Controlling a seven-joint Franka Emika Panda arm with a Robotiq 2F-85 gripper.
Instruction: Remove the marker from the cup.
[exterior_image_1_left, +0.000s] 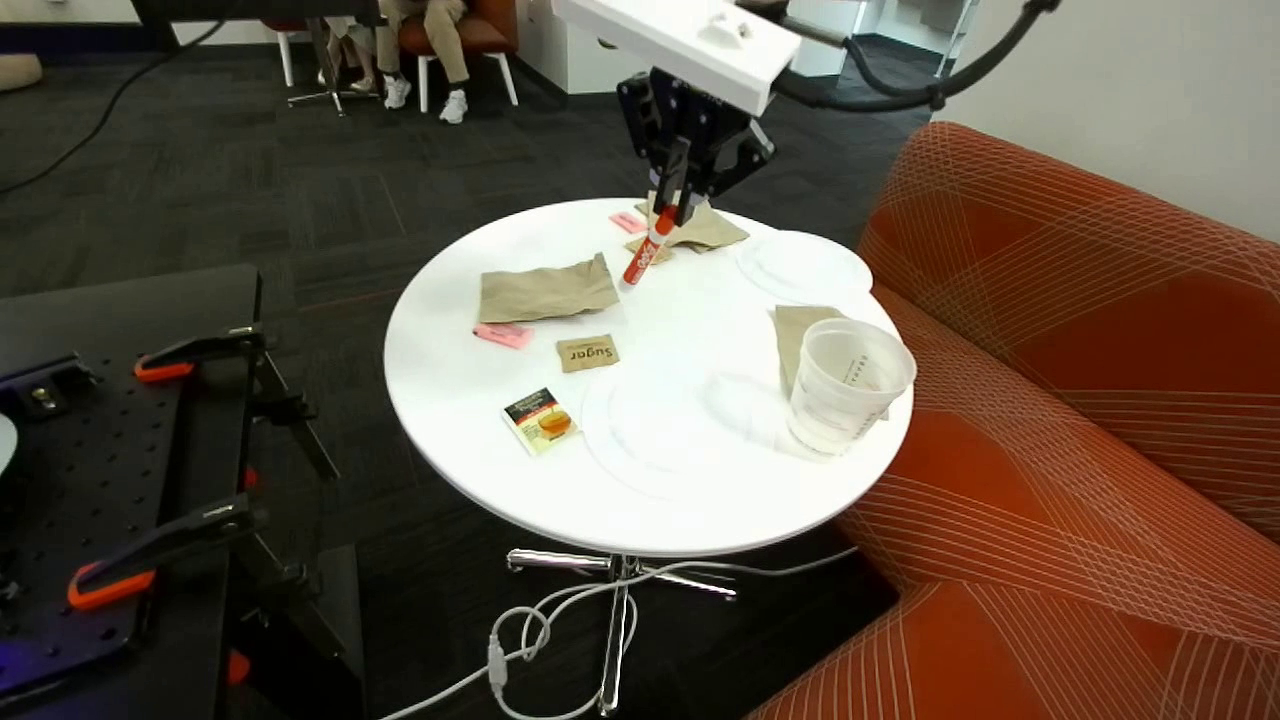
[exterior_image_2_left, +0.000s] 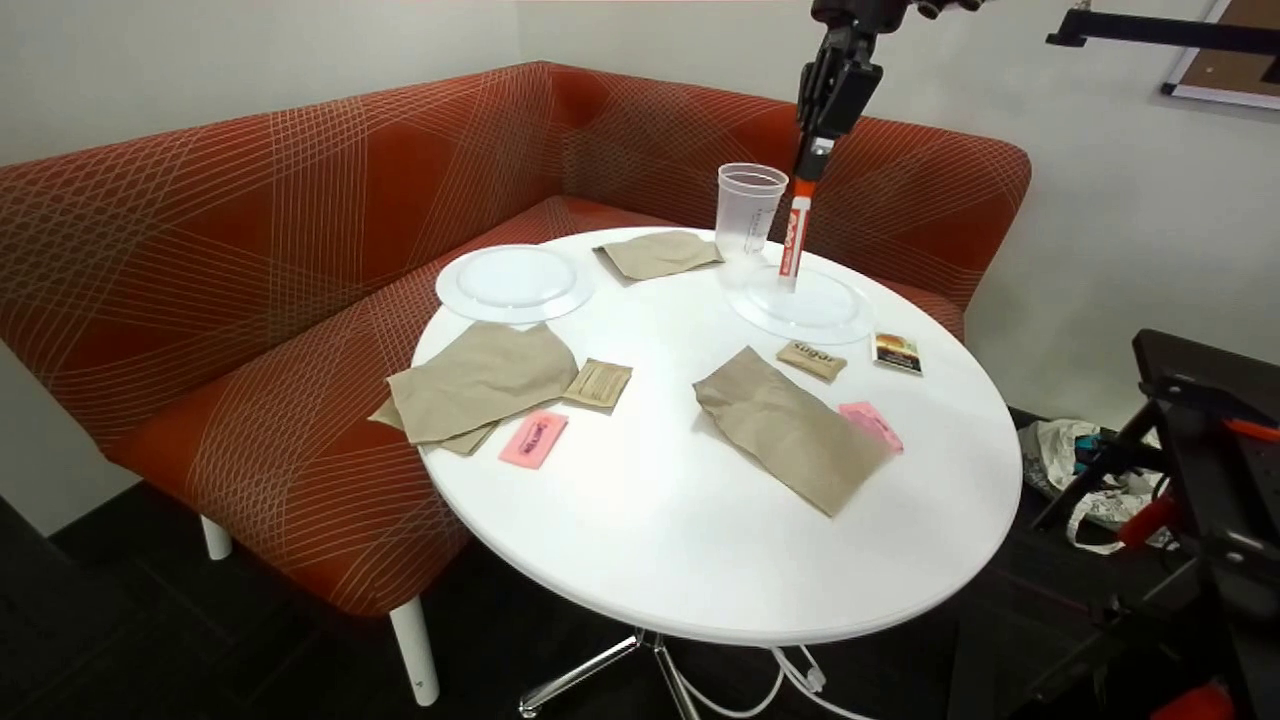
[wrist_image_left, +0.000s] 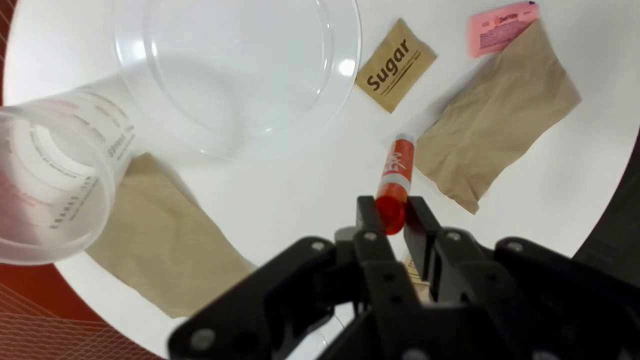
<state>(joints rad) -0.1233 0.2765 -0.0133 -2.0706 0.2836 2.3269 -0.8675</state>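
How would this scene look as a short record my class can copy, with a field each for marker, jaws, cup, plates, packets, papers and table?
marker: red and white, tilted, out of the cup, above the table
jaws: closed on the marker's red end
cup: translucent, printed, upright on the table
plates: two, clear
packets: five visible; two pink, one marked Sugar
papers: brown, lying in three places, one layered
table: white, round

marker (wrist_image_left: 400, 159): red, white-banded | pincer (wrist_image_left: 391, 212): black | table (exterior_image_2_left: 650, 540): white | sofa (exterior_image_2_left: 400, 170): orange-red (pale lines criss-crossing)
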